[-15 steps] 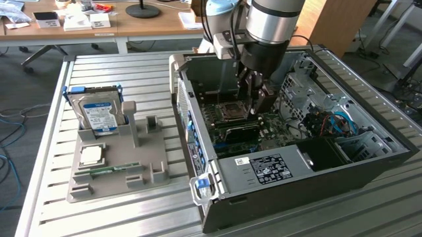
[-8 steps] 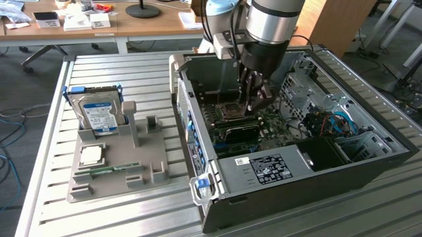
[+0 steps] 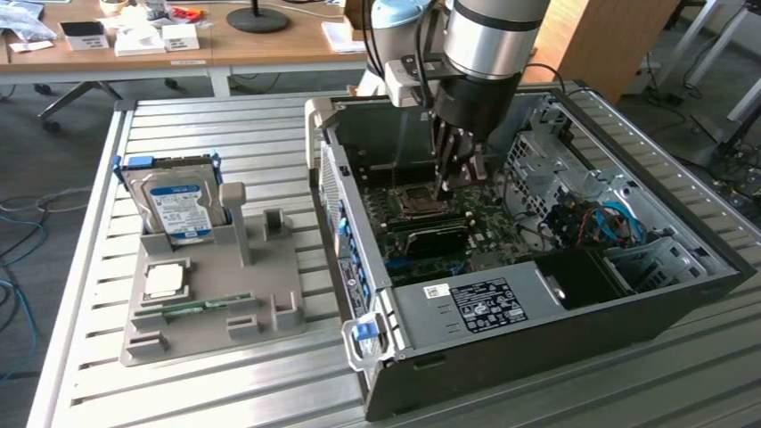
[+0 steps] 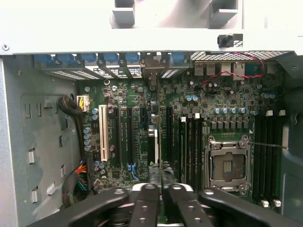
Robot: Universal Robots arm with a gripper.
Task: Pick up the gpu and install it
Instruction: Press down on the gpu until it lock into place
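Setup: one open computer case (image 3: 666,294) lies on its side on a slatted metal table (image 3: 202,392).

One arm, one gripper (image 3: 450,189), which is down inside the case, above the motherboard (image 3: 476,232). In the wrist view, the gripper (image 4: 160,182) has its dark fingers (image 4: 144,203) drawn close together, with barely a slit between the tips.

The gpu (image 4: 152,137) is inside the case. It is seen edge-on as one thin card standing upright on the motherboard (image 4: 137,99), among the long expansion slots. Its upper edge runs straight into the fingertips. Cannot tell whether the tips pinch that edge or only sit on it. The card's far end points at the case's rear wall, where a grey metal tab (image 4: 151,71) sits in a row of blue clips (image 4: 110,57).

Also inside the case:
- one white slot (image 4: 103,132), near the gpu with dark slots between
- one empty processor socket (image 4: 228,163), on the gpu's other side
- one power supply with a label (image 3: 482,305), at the case's near end in the exterior view
- one bundle of blue cables (image 3: 616,223)

Outside the case, on the exterior view's left, there is one grey holder block (image 3: 220,308) carrying three parts:
- one hard drive with a blue label (image 3: 178,209), standing upright
- one processor chip (image 3: 163,281), lying flat
- one narrow green memory stick (image 3: 196,308), standing on its long edge
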